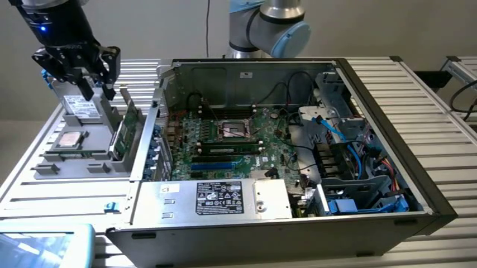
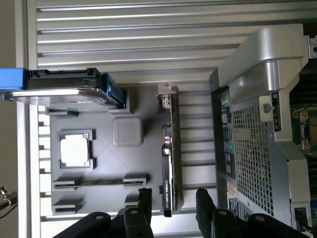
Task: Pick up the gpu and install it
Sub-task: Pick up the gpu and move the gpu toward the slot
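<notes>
We are at the pick-up step. The pincer [image 1: 99, 92] hangs open and empty above the grey tray [image 1: 75, 164] on the slatted table [image 1: 417, 84], beside the open computer case [image 1: 372, 184]. The gpu [image 1: 132, 125] stands on its long edge in a tray slot, untouched. In the wrist view its thin edge lines up between the fingers [image 2: 144, 203]. A grasp, we judge, calls for a square straddle of so thin a card. It looks green-faced and dark-edged, with a metal bracket at one end.
</notes>
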Robot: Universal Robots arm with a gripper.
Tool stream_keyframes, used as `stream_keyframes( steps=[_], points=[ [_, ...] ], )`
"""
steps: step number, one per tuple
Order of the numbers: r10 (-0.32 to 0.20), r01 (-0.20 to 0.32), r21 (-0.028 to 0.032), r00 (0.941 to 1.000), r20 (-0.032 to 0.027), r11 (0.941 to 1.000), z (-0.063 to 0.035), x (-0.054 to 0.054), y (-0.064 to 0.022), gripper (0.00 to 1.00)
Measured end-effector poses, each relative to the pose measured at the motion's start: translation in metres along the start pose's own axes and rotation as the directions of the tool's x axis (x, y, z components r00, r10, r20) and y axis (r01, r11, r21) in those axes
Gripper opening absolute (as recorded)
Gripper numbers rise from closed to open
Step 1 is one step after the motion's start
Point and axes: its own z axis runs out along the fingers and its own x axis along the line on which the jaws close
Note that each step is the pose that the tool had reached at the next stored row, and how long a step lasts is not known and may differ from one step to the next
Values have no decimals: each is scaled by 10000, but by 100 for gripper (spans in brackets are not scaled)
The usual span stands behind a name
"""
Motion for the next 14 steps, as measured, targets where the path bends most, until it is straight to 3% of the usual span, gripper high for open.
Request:
stream_keyframes(
  steps=[3, 5, 7, 11, 14],
  points=[
    [-2, 2, -1, 10000, 3, 10000, 54, 13, -9, 49],
    [1, -1, -36, 10000, 2, 10000, 85, 25, -23, 49],
    [5, -5, -121, 10000, 3, 9999, 104, 48, -36, 49],
    [8, -7, -351, 10000, 28, 9994, 133, 81, -64, 49],
    [6, -1, -394, 9999, 120, 9992, 165, 91, -93, 49]
  ],
)
